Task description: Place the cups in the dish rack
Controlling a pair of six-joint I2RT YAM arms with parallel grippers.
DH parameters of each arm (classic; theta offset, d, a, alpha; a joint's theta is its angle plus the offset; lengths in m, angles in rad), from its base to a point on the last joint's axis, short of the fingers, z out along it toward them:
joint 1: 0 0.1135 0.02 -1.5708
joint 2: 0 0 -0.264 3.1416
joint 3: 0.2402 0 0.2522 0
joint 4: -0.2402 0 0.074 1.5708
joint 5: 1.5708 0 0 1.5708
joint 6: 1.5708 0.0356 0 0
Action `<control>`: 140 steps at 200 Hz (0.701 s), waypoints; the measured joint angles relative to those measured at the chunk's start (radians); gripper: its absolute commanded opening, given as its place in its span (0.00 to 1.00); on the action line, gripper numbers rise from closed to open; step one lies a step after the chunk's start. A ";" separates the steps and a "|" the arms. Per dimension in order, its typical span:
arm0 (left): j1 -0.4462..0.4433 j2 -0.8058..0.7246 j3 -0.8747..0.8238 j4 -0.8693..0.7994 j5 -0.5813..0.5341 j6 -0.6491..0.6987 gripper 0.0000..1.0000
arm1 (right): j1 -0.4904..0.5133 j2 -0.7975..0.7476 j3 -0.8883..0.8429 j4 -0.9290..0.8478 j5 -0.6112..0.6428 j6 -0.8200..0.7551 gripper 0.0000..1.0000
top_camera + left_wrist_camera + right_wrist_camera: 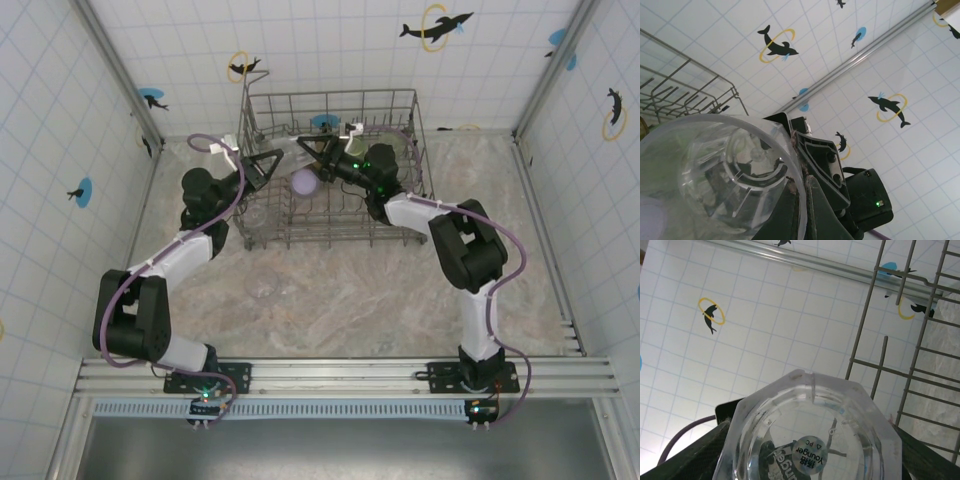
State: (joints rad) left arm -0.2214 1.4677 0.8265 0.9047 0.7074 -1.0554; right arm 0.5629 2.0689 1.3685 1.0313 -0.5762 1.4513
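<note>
Apparently mid-handover, the left tool [272, 165] is pinching shut on the rim of a clear cup [807, 435] just inside the dish rack's [400, 100] left wall. The right tool [308, 152] is flanking the cup's base, but its grip cannot be told. Next, it probably needs a firm hold before any release. The base sticker [811, 456] is showing "Younger" and "PC".

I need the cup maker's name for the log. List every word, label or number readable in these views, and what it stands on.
"Younger": upside down on the round sticker on the clear cup base.
"PC": same sticker, beside a small triangle.
Characters between those two, and moulded lettering beside the sticker: apparently "扬格", and part of "Younger".
</note>
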 measured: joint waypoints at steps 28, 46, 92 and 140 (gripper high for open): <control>0.000 0.000 -0.009 0.004 0.000 0.000 0.00 | -0.001 0.008 0.000 0.014 0.001 0.026 0.60; 0.000 0.000 -0.009 0.002 0.001 0.003 0.19 | -0.001 0.008 0.001 0.014 0.000 0.019 0.57; -0.002 -0.014 0.031 -0.121 0.015 0.065 0.61 | 0.003 0.008 0.006 -0.064 -0.018 -0.078 0.52; -0.002 -0.072 0.087 -0.336 -0.018 0.195 0.85 | 0.003 0.002 0.063 -0.196 -0.027 -0.216 0.52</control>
State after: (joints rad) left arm -0.2230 1.3960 0.9131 0.5690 0.6899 -0.8608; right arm 0.5655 2.0708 1.4319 0.8356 -0.6037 1.2354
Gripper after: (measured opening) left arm 0.814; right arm 0.717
